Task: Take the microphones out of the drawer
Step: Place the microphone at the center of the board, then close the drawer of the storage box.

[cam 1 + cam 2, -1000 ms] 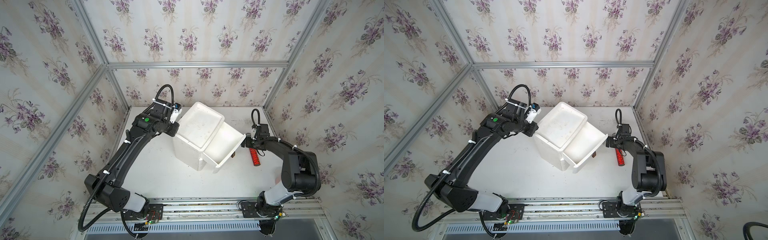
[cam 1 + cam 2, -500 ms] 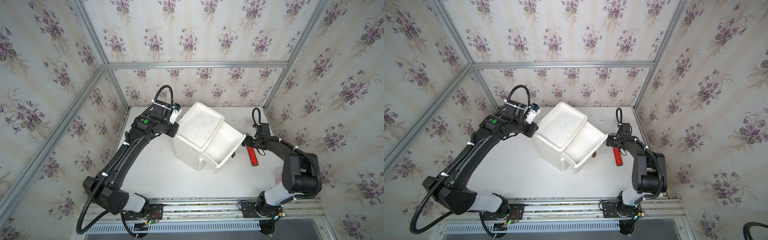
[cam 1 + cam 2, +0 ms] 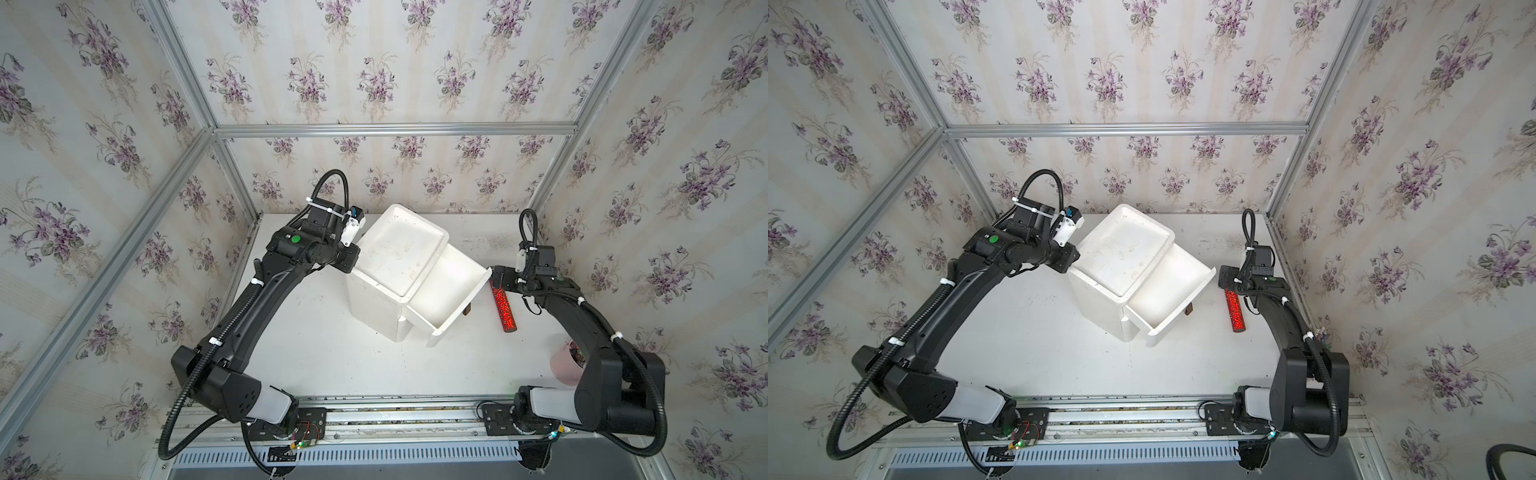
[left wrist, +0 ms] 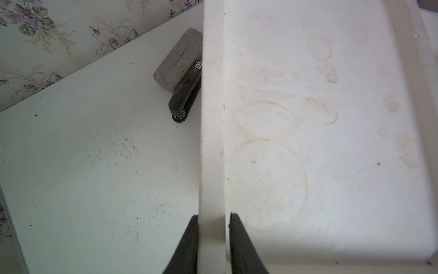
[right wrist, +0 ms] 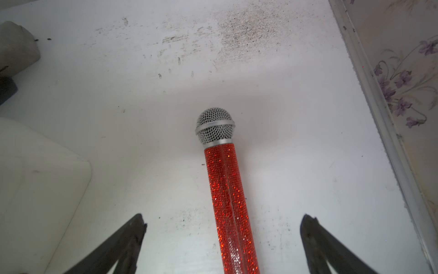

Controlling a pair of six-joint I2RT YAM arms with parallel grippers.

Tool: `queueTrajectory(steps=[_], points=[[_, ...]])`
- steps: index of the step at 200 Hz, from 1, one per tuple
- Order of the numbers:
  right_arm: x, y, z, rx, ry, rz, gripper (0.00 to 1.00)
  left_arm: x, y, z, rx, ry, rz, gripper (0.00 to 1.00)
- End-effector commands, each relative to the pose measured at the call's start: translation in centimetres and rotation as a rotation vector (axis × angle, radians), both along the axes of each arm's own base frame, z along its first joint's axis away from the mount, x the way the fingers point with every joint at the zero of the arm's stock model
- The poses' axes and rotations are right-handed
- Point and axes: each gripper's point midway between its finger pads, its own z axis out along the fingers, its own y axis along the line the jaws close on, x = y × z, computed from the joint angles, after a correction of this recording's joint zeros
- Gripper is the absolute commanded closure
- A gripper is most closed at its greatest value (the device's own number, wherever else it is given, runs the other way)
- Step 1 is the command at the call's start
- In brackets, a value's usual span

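two grippers: left gripper (image 4: 212, 239) pinches the cabinet (image 3: 397, 259) rim to steady it; right gripper (image 5: 222, 239) gapes empty over the microphone (image 5: 226, 189) near the table (image 3: 332, 357)'s right edge.

Readable marks near my left fingers: black stapler (image 4: 186, 95), white label reading "50"; grey block (image 4: 179, 58), upper middle of frame, faint printed line, too blurred to read.

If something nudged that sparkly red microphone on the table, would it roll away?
Probably: the microphone lies flat and its handle looks round, so it may roll sideways. Its wider mesh head would likely curve its path. The glittery studs look bumpy, so probably not slippery.
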Motion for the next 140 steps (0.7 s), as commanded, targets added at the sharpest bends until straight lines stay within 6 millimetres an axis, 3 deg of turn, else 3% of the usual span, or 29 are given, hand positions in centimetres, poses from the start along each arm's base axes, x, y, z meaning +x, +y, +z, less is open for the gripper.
queueTrajectory(steps=[1,11,46,61,93,119,140], points=[[-1.5,0.7,0.5,0.055,-0.019,-0.005,0.00,0.1,-1.4,0.5,-0.052,0.011,-0.054,0.72],[-2.0,0.9,0.9,0.059,-0.035,0.002,0.00,0.5,-1.6,0.6,-0.054,0.011,-0.053,0.68],[-3.3,1.4,1.7,0.080,-0.052,0.011,0.00,2.2,-2.5,1.7,-0.072,-0.010,-0.058,0.27],[-3.7,2.2,2.0,0.130,-0.075,0.025,0.00,3.3,-3.5,2.3,-0.095,-0.017,-0.073,0.18],[-4.5,3.0,2.9,0.167,-0.121,0.049,0.00,6.1,-5.1,1.0,-0.099,0.012,-0.083,0.13],[-4.9,4.3,4.1,0.184,-0.150,0.086,0.00,6.6,-6.6,-0.7,-0.124,0.069,-0.127,0.17],[-5.1,5.5,4.1,0.211,-0.134,0.118,0.00,6.3,-7.4,-1.0,-0.135,0.082,-0.156,0.22]])
